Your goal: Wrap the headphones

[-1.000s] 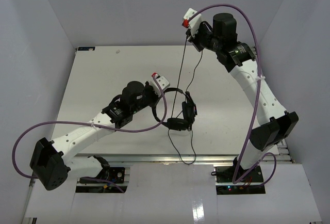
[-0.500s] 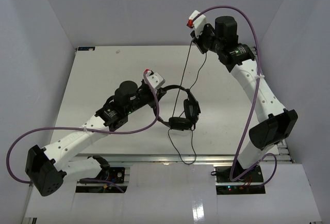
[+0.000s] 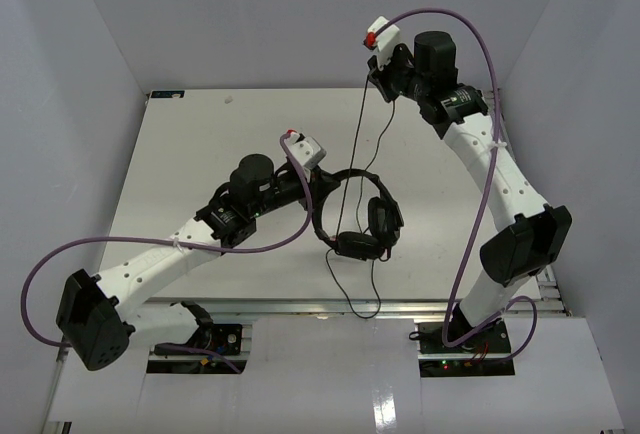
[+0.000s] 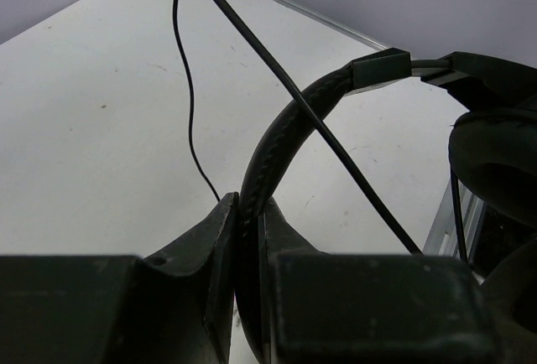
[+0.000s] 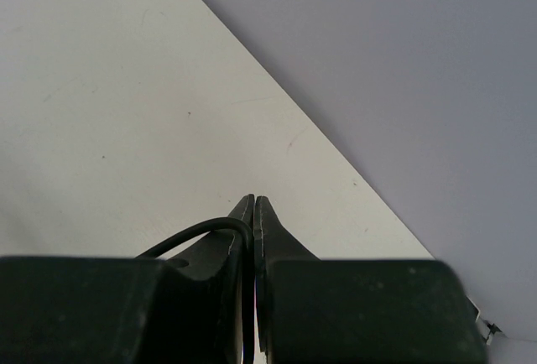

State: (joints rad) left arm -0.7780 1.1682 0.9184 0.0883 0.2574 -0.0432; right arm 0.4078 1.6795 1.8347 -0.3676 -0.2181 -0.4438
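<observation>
The black headphones [image 3: 372,222] hang just above the table's middle, ear cups [image 3: 381,216] lowest. My left gripper [image 3: 317,190] is shut on the padded headband [image 4: 281,133]; an ear cup [image 4: 495,158] shows at the right of the left wrist view. The thin black cable [image 3: 357,139] rises from the headset to my right gripper [image 3: 377,76], held high over the table's far edge. That gripper [image 5: 253,206] is shut on the cable [image 5: 193,233], which loops out to the left of the jaws. Another stretch of the cable [image 3: 360,299] trails to the table's near edge.
The white table [image 3: 200,154] is boxed in by grey walls on the left, right and back. Thick purple robot cables [image 3: 480,54] arc off both arms. The metal rail at the near edge [image 3: 300,306] runs under the cable loop.
The left arm has carried the headphones a little to the right and turned them, so the ear cups swung rightward. The right gripper sank slightly, still high with the cable.
</observation>
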